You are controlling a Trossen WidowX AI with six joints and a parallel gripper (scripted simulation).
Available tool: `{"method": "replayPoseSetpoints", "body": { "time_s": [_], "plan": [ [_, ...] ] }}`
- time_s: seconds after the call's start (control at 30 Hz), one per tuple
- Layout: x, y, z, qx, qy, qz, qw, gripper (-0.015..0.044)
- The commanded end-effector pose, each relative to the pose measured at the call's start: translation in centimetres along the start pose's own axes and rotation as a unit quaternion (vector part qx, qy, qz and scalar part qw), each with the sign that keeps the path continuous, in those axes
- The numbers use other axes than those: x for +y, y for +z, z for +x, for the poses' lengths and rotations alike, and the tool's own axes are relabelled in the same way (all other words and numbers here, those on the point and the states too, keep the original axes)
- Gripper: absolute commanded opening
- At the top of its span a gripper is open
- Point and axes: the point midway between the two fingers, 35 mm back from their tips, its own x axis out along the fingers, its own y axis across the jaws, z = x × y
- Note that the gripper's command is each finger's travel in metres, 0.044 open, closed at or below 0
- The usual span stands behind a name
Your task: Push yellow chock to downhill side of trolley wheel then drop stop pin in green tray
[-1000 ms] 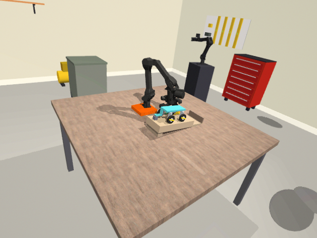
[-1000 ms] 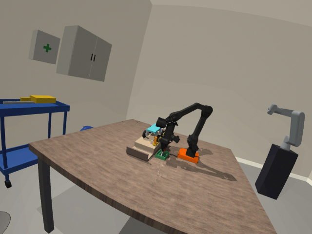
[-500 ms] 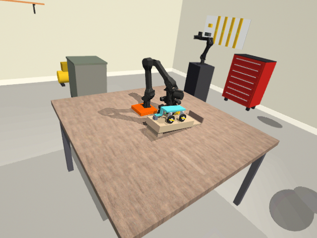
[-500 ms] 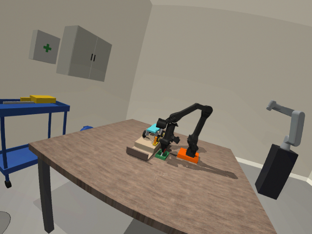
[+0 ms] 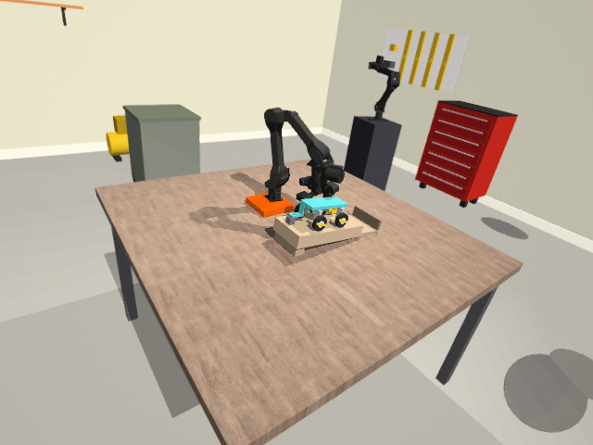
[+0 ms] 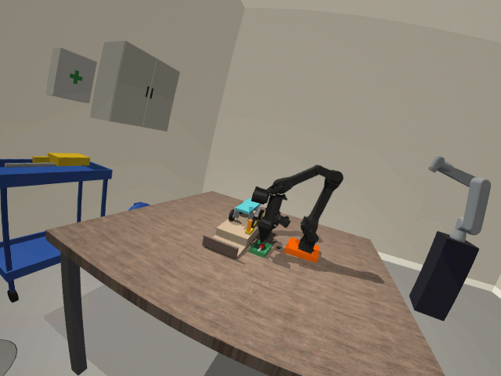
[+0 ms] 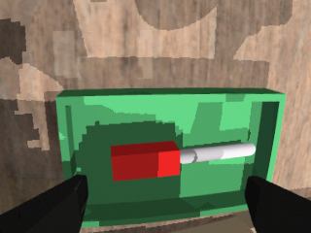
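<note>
The red-headed stop pin (image 7: 146,159) (image 6: 261,245) lies flat in the green tray (image 7: 214,113) (image 6: 256,250), red head to the left and grey shaft to the right in the wrist view. My gripper (image 7: 167,186) (image 6: 264,237) is open and empty, a little above the tray with a finger on either side of the pin. The cyan trolley (image 5: 323,204) (image 6: 246,207) stands on the tan ramp (image 5: 325,235) (image 6: 231,231). The yellow chock (image 6: 249,227) (image 5: 330,210) with its orange handle sits against a wheel on the trolley's far side. The tray is hidden in the top view.
The arm's orange base (image 5: 270,205) (image 6: 301,250) stands on the wooden table (image 5: 287,335) (image 6: 182,283) right beside the tray and ramp. The ramp has a raised end wall (image 5: 368,218) (image 6: 218,246) at its low end.
</note>
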Motion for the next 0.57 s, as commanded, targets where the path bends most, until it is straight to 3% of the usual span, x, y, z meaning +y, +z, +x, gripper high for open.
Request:
{"method": "replayPoseSetpoints", "body": {
  "time_s": [0.0, 0.1, 0.53],
  "plan": [
    [-0.2, 0.0, -1.0, 0.002, -0.003, -0.002, 1.000, 0.0366],
    [-0.4, -0.1, -2.0, 0.002, -0.003, -0.002, 1.000, 0.0440],
    [-1.2, 0.0, -6.7, 0.002, -0.003, -0.002, 1.000, 0.0440]
  ]
}}
